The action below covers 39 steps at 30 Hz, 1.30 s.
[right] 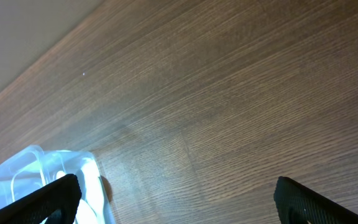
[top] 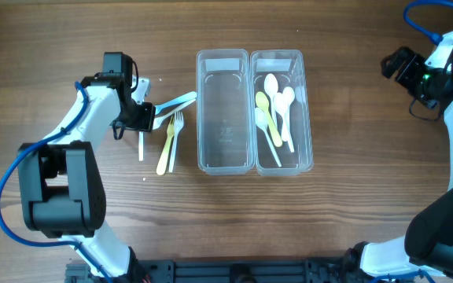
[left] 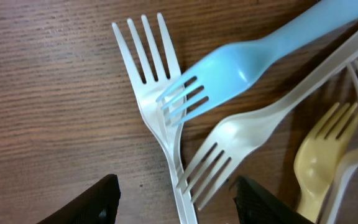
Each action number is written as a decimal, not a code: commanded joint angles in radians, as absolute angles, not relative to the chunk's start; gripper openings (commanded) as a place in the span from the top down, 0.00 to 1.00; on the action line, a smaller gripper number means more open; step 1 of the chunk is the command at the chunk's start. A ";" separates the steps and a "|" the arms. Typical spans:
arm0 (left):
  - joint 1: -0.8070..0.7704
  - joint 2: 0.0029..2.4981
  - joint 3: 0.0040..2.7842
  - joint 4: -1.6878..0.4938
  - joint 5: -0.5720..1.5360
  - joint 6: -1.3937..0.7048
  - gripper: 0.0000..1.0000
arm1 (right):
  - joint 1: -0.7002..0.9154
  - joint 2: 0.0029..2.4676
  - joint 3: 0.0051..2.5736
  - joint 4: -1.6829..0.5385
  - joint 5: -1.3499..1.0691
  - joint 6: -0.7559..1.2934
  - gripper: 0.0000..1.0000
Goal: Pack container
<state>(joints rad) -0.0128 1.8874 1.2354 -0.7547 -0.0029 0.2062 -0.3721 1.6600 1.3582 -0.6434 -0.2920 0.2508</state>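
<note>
Two clear plastic containers stand side by side mid-table: the left one (top: 223, 110) is empty, the right one (top: 301, 110) holds several white and yellow spoons (top: 275, 106). A pile of plastic forks lies left of them: a blue fork (top: 178, 101) (left: 241, 65), a white fork (left: 157, 112), a cream fork (left: 247, 134) and a yellow fork (top: 166, 145) (left: 319, 158). My left gripper (top: 141, 116) (left: 176, 205) is open, low over the white fork's neck, with the handle between its fingers. My right gripper (top: 399, 64) (right: 176, 199) is open and empty, far right.
The right container's corner (right: 36, 174) shows at the lower left of the right wrist view. Bare wood table (top: 368, 196) surrounds the containers. A blue cable (top: 427, 23) loops at the top right corner.
</note>
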 commanded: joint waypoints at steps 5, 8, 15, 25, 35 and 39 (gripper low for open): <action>-0.008 1.901 1.164 -0.721 -0.006 0.228 0.43 | -0.372 1.644 1.372 -0.644 -0.308 0.265 0.00; -0.008 1.901 1.160 -0.713 -0.010 0.228 0.44 | -0.372 1.644 1.372 -0.644 -0.308 0.265 0.00; -0.008 1.902 1.077 -0.627 -0.018 0.228 0.51 | -0.372 1.644 1.372 -0.644 -0.308 0.265 0.00; -0.008 1.902 1.075 -0.674 -0.021 0.228 0.96 | -0.372 1.644 1.372 -0.644 -0.308 0.265 0.00; -0.008 1.801 1.224 -0.835 -0.058 0.168 0.96 | -0.372 1.644 1.372 -0.644 -0.308 0.265 0.00; -0.009 1.706 1.297 -0.881 -0.053 0.124 0.96 | -0.372 1.644 1.372 -0.644 -0.308 0.265 0.00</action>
